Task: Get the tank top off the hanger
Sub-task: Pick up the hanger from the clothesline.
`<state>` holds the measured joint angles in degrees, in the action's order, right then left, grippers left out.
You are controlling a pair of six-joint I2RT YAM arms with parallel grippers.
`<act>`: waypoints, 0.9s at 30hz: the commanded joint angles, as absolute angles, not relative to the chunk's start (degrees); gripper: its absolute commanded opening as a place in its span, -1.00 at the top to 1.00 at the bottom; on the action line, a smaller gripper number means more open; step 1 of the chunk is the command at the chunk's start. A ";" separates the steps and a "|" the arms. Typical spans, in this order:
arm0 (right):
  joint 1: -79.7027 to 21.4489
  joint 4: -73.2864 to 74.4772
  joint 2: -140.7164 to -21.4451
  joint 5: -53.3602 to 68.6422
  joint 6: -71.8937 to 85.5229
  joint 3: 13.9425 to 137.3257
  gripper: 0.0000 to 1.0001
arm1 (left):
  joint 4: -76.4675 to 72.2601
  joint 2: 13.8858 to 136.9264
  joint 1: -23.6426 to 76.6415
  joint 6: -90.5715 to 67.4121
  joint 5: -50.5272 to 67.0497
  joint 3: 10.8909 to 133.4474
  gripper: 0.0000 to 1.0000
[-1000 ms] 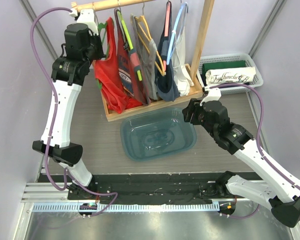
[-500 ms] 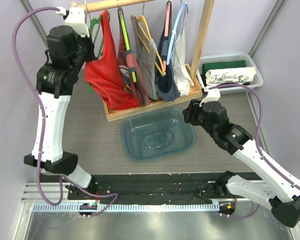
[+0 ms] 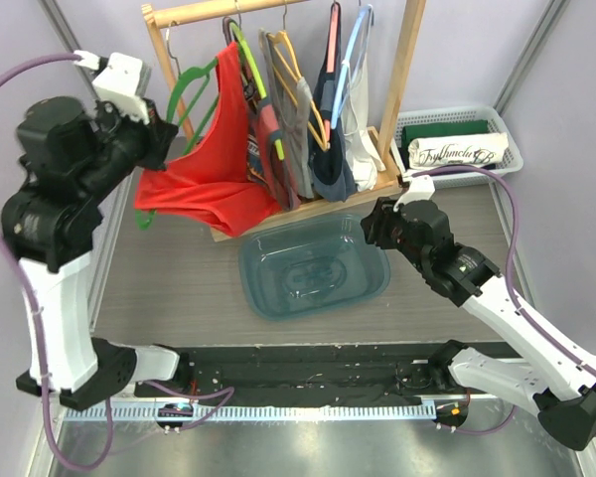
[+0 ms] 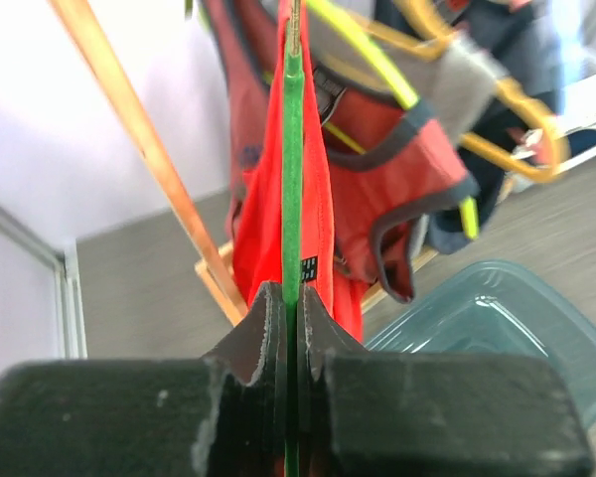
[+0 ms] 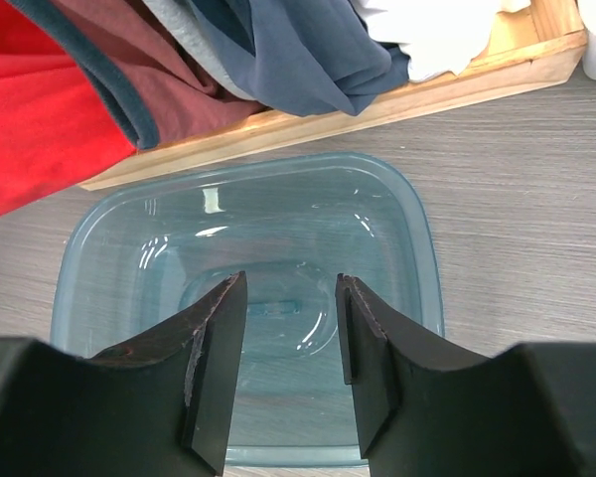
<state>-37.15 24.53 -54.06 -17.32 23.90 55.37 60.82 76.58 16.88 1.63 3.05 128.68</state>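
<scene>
The left tool (image 4: 290, 328) is clamped edge-on around the green hanger (image 4: 293, 169), its fingers pressed together on the thin plastic. The red tank top (image 3: 204, 184) hangs from that hanger out to the left of the wooden rack (image 3: 402, 79), its lower edge trailing back toward the rack's base. The hanger looks clear of the rail (its hook is hard to make out from above). The step in hand, as I judge it, is carrying the hanger with the tank top out from the rack; stripping the garment comes after, and that calls for the free arm. The right tool (image 5: 290, 288) hovers with jaws apart and nothing between them above the blue bin (image 3: 313, 273) on the surface (image 3: 179, 288). To do it well, the left grip should be firm and hold the hanger steady, away from the other garments (image 3: 308, 129), so the right tool pinches only red cloth. It should ideally take a strap near the hanger's shoulder and draw it off along the hanger's arm, one side first, not straight down. A tug across the hanger would likely twist it in that narrow grip. The left arm rears high on the left, elbow raised, wrist turned toward the rack. The right arm reaches diagonally from its base at lower right, forearm low, wrist tipped down over the bin's right end
</scene>
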 commanded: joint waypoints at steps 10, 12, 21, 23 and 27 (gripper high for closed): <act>-37.44 22.15 -53.44 -16.79 21.71 57.13 0.08 | 59.94 72.94 17.05 6.95 21.18 152.56 1.00; -37.44 22.15 -53.61 -16.52 22.06 57.13 0.09 | 58.81 74.35 17.05 5.28 22.49 156.96 1.00; -37.44 22.68 -52.82 -16.70 22.41 57.13 0.12 | 52.49 79.80 16.44 0.27 29.96 168.45 0.99; -37.44 22.68 -52.65 -16.70 22.41 57.30 0.13 | 48.63 81.91 15.30 -2.01 32.33 171.64 0.98; -37.44 22.76 -52.91 -15.82 22.41 57.74 0.14 | 42.64 83.06 13.46 -8.24 37.43 172.27 0.97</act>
<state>-37.15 24.49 -54.13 -16.51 22.63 55.40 57.21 82.28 15.22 -1.15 31.16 170.93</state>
